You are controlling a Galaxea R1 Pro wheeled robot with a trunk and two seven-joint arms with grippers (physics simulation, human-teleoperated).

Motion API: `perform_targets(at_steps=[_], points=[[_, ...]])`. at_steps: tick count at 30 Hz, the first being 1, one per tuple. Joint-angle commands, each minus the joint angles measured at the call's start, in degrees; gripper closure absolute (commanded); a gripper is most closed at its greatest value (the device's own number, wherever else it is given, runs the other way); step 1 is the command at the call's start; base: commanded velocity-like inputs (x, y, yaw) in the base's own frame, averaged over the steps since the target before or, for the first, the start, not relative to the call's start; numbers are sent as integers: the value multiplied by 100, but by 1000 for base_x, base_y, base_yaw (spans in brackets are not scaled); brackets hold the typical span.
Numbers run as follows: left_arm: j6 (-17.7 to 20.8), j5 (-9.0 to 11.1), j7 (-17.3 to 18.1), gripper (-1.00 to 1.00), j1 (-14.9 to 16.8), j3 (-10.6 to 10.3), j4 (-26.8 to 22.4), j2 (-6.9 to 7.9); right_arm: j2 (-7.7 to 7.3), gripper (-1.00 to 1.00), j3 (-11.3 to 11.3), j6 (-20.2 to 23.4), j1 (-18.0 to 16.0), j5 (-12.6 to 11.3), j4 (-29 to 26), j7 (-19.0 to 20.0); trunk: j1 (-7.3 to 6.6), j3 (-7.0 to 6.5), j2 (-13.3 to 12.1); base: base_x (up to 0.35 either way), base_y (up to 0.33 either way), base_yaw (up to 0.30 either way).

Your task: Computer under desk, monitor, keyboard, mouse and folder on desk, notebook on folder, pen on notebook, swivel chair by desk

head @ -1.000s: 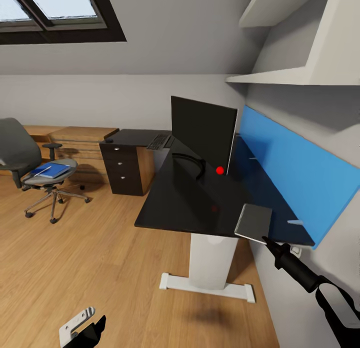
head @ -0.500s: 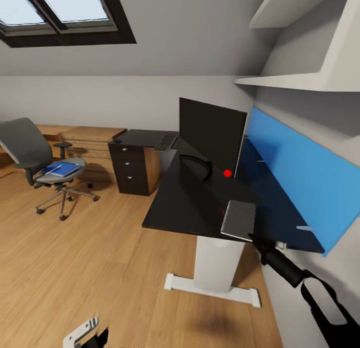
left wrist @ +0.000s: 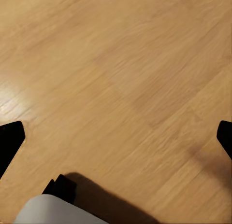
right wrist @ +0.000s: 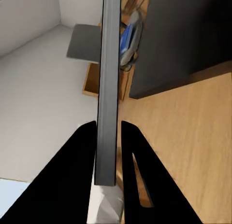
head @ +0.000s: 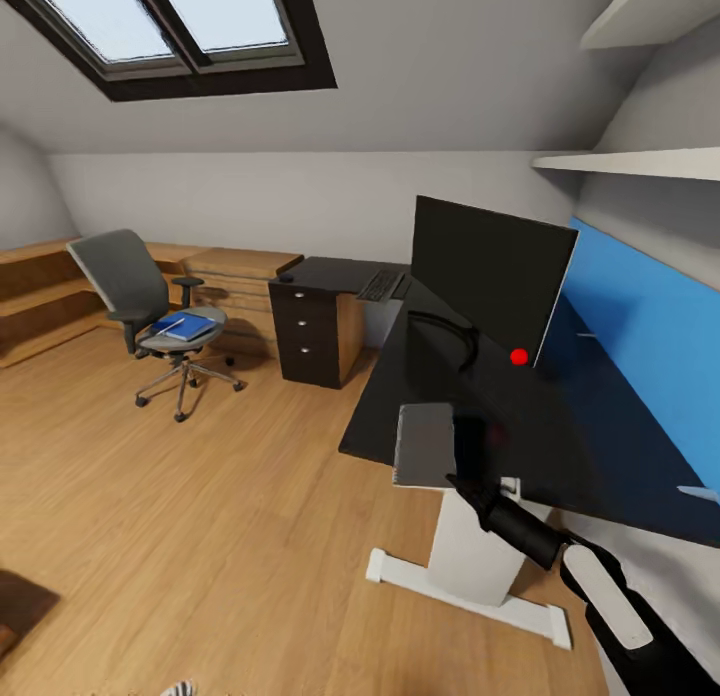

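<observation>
Right gripper jaws clamped on notebook edge, over near corner of desk; thin, light, probably stiff enough for an edge hold; slip risk if tilted; left jaws apart above floor; folder on swivel chair.

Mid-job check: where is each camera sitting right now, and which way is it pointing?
Head view: high on the robot, facing forward and down at the desk, monitor and swivel chair; the right arm and right gripper show.
Left wrist view: on the left arm, facing down at the wooden floor; the left gripper is open, fingertips at the edges.
Right wrist view: looks along the fingers clamping the notebook, seen edge-on.
Shared: head and right wrist views both show notebook, desk, chair and blue folder.
</observation>
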State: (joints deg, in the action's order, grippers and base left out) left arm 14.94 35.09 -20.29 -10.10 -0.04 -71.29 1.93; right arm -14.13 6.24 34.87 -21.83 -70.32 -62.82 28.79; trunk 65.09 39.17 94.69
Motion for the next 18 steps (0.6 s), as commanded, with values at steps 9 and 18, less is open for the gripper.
perform_targets(at_steps=[9, 18], points=[[-276, -673, -29, -100, -1, -8, 382, 45, 68, 100, 328, 35, -5, -11, -130, 15, 1, 4, 2, 134, 290, 119], [-567, -837, -24, -100, -1, -13, 443, 28, 75, 100, 419, 69, -5, -38, -134, 69, 1, 4, 2, 208, 291, 5]])
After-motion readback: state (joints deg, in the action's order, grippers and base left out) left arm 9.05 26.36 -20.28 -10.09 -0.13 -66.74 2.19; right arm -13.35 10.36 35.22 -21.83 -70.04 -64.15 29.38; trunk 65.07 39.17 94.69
